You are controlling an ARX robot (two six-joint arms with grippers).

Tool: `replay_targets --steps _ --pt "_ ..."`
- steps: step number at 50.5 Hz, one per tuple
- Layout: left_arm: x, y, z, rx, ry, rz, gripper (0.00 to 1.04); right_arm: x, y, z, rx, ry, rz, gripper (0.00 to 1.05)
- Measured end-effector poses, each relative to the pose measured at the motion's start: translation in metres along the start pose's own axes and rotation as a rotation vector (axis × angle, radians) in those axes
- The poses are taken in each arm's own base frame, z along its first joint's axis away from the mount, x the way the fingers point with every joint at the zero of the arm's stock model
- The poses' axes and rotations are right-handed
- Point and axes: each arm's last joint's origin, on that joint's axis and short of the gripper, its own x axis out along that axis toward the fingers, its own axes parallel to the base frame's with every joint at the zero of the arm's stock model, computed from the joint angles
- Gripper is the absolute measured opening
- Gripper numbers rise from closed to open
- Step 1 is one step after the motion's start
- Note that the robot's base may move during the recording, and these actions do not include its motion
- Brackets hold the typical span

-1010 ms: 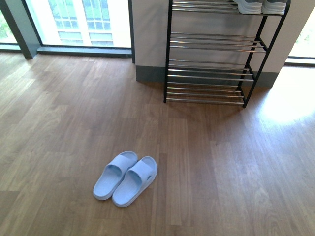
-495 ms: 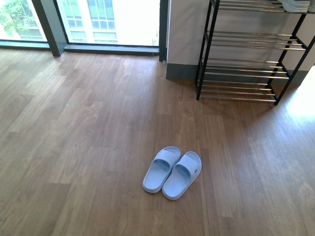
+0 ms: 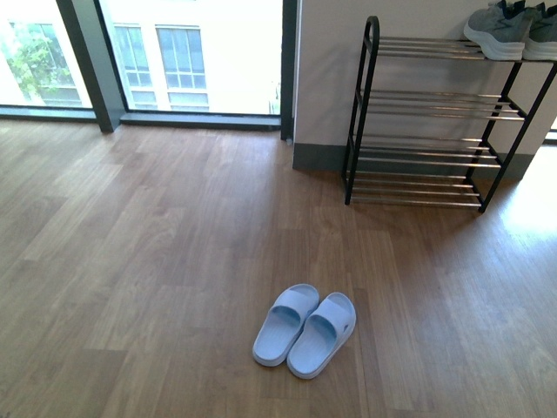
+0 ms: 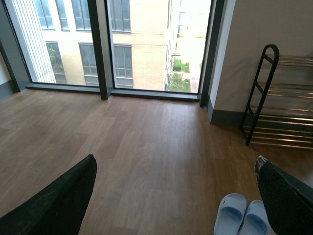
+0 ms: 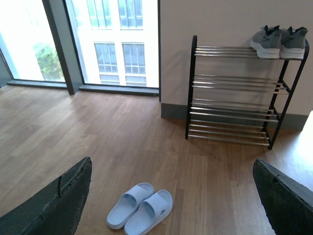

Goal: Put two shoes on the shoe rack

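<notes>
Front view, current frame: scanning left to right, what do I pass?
Dark window post → pale blue slides → shoe rack → grey sneakers, at the right end of the rack's top tier.

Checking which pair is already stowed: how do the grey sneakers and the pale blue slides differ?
The grey sneakers sit on the shoe rack's top tier; the pale blue slides lie on the floor. Sneakers are closed, slides open-backed. Both pairs rest side by side.
</notes>
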Motion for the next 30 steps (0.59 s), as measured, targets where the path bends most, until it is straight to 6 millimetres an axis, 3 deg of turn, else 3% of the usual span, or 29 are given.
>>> replay_targets --steps 30 --pt "0.0000 0.0000 0.0000 0.000 0.000 0.000 0.95 0.0000 0.0000 0.0000 0.000 0.000 0.000 0.96"
